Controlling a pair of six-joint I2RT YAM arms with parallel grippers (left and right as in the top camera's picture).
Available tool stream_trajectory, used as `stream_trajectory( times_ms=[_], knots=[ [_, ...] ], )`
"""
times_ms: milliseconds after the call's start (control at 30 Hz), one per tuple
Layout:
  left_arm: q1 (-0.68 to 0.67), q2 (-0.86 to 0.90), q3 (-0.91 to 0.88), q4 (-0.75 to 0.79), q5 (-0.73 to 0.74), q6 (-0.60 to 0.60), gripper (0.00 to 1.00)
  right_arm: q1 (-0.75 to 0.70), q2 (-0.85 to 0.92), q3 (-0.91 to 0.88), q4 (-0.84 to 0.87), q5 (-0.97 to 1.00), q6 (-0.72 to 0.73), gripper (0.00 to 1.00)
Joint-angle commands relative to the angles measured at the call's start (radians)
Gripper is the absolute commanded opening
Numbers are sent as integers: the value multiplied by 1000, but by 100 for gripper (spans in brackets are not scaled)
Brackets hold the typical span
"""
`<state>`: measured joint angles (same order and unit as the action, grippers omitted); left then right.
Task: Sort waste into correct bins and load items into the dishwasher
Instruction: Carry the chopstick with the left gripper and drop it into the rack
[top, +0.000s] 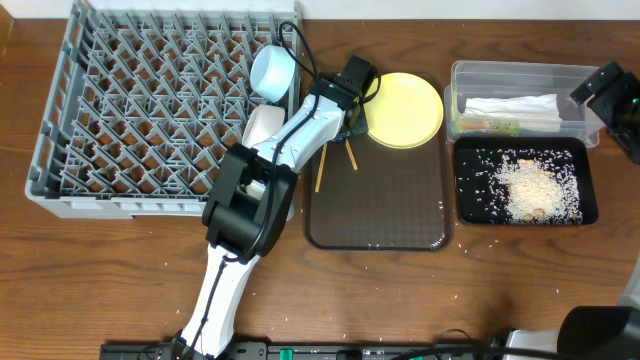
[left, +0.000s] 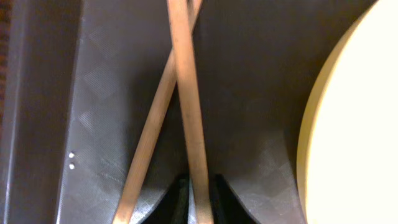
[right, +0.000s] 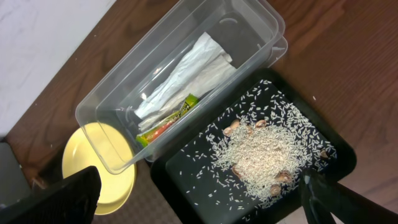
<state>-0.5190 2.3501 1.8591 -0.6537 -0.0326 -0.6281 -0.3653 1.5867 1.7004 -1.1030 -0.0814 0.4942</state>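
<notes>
1. Grey dish rack (top: 150, 110): fills the left of the table, pegs upright. Holds a light-blue bowl (top: 272, 70) tipped on its side at the right edge. Just nearer, also holds a white vessel (top: 262, 125), half hidden by the arm; cannot tell whether bowl or cup.
2. Left gripper (left: 200, 196): reaches from the near table edge, over the rack's right corner, onto the brown serving tray (top: 375, 215). Clamped on 1 of the 2 chopsticks (left: 186, 93), with black fingers (left: 174, 202) pressed to either side of it.
3. Chopsticks: lie on the tray's left part, just beside the plate. Cross each other in the wrist view, the gripped 1 seemingly on top.
4. Yellow plate (top: 403, 110): rests flat on the tray's far right corner.
5. Clear tub (top: 500, 78): stands right of the serving tray. Contains the white napkin (right: 186, 74) and, along 1 wall, the green-and-orange wrapper (right: 168, 121).
6. Black tray (top: 470, 210): sits against the tub's near side. Carries the rice (right: 261, 155), heaped in the middle with brownish bits among it and loose grains scattered around.
7. Right gripper (right: 199, 205): hangs above the tub and black tray, fingers spread wide, grasping nothing.
</notes>
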Motion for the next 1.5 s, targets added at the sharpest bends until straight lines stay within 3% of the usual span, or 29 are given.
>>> stream_trajectory(
  times_ms=[0,200,533,900,967,1133,1333,1467],
  knots=[
    [2,40,-5,-7,-5,-6,8,-1,3,1,-1,0,14,99],
    [3,3,-2,-15,-4,9,7,-1,3,1,-1,0,14,99],
    [5,-271,0,-74,-18,251,7,-1,3,1,-1,0,14,99],
    [77,-444,0,-229,-359,502,8,-1,3,1,-1,0,14,99],
    [121,-443,-2,-249,-362,566,7,-1,3,1,-1,0,14,99],
    [251,-443,-3,-282,-345,576,7,-1,3,1,-1,0,14,99],
    [386,-430,-26,-284,-171,734,7,-1,3,1,-1,0,14,99],
    [428,-400,-63,-288,-157,748,7,-1,3,1,-1,0,14,99]
  ],
)
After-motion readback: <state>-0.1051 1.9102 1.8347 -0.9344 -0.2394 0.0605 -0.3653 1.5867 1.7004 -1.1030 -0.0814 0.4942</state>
